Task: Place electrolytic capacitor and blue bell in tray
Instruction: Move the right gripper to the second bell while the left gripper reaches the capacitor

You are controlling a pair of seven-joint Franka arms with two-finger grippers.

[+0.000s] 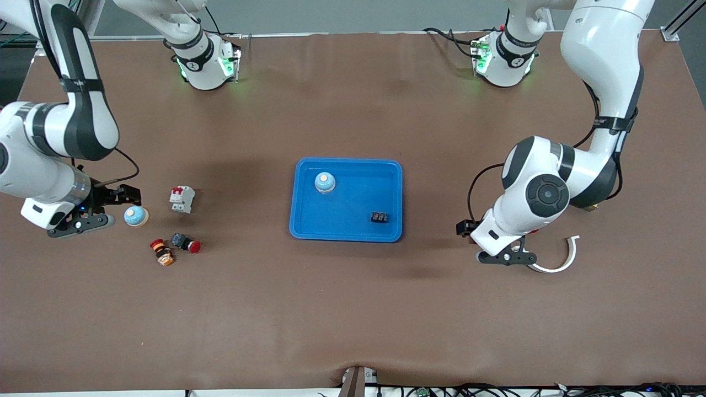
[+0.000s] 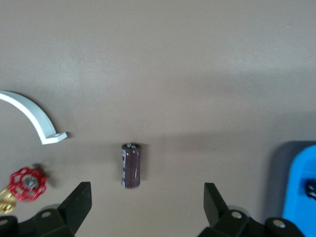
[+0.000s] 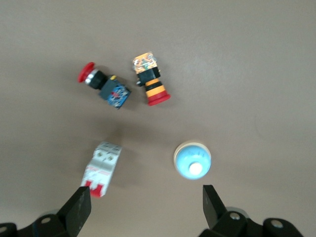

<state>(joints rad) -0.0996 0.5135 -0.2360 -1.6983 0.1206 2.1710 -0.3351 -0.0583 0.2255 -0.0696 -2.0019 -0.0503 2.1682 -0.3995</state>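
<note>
**Supervisor:** What do you have closest to the front camera?

**Operator:** On my front view the nearest things are the white curved bracket [image 1: 558,260] at the left arm's end of the counter [image 1: 353,309] and, at the right arm's end, two push-button switches: an orange-banded button [image 1: 162,252] and a red-capped button [image 1: 186,242], just beside each other. The left gripper [image 1: 506,257] hovers over the counter beside the bracket. In my left wrist view its fingers [image 2: 79,202] stand wide apart, holding nothing, and the electrolytic capacitor [image 2: 131,165], a dark brown cylinder, lies on its side on the counter below, between them. A small red valve wheel [image 2: 28,183] lies near the bracket there too. From the front the arm hides both.

**Supervisor:** And a little farther back?

**Operator:** The right gripper [image 1: 83,218] hangs over the counter right beside a blue bell [image 1: 135,216] that sits upright on the brown surface. Its fingers [image 3: 78,210] are spread wide as well, and empty. A white circuit breaker [image 1: 182,199] lies slightly farther from the camera than that bell.

**Supervisor:** The tray?

**Operator:** The tray [image 1: 309,229] sits mid-counter, between the two arms. Inside I see a small black component [image 1: 379,218] near the camera-side rim, toward the left arm's end, and a second blue bell [image 1: 325,182] upright in the farther corner toward the right arm's end.
</note>
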